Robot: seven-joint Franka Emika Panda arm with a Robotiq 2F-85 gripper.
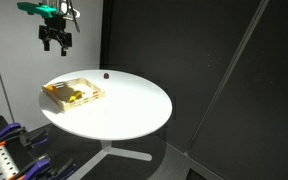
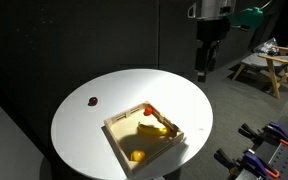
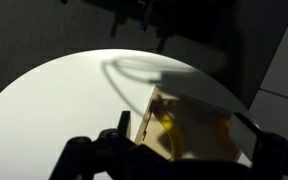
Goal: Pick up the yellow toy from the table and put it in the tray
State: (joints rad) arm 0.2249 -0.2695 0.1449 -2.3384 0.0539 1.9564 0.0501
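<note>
While your hand (image 1: 54,42) hangs high above the tabletop (image 1: 124,105), the yellow toy (image 2: 157,129) lies down inside the tray (image 2: 119,148) among other small pieces, well apart from your fingers and below them. You've got the arm coming in from up top, wrist pointing straight down. The fingers look spread apart, holding nothing and touching nothing.
</note>
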